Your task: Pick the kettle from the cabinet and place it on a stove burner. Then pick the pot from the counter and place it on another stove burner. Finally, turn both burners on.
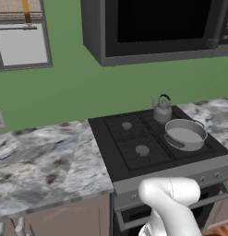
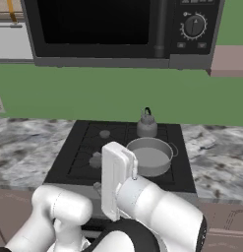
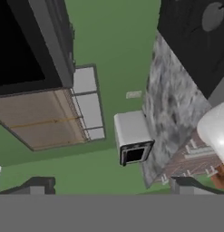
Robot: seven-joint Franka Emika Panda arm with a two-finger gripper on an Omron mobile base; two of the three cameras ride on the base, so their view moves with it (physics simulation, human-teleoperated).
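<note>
Left base view shows the kettle (image 1: 162,109) standing upright on the back right burner of the stove (image 1: 134,138), its black arched handle up and its thin spout pointing toward the stove's left side. Just in front of it, on the front right burner, sits the pot (image 1: 185,134), wide and shallow, with no lid. The two stand close together; whether they touch I cannot tell. Both left burners are bare under their grates. Judged from that, both placements look done, and what is left is turning on the two right burners.

The knobs (image 1: 209,177) run in a row along the stove's front panel, below the pot, small and grey.

In the hand view the end effector (image 3: 111,186) is released, its two dark tips standing wide apart with nothing between them. It looks away from the stove, across the marbled counter (image 3: 170,108) toward a small grey appliance (image 3: 131,138) and the green wall, with a corner of the stove at the upper right of that rolled picture.

So the knobs lie off to the side of the end effector's line of sight, not ahead of it. My reading is that the hand must swing round and down to face the stove's front panel, toward the knobs nearest the pot's side. Which knob serves which burner cannot be made out.
</note>
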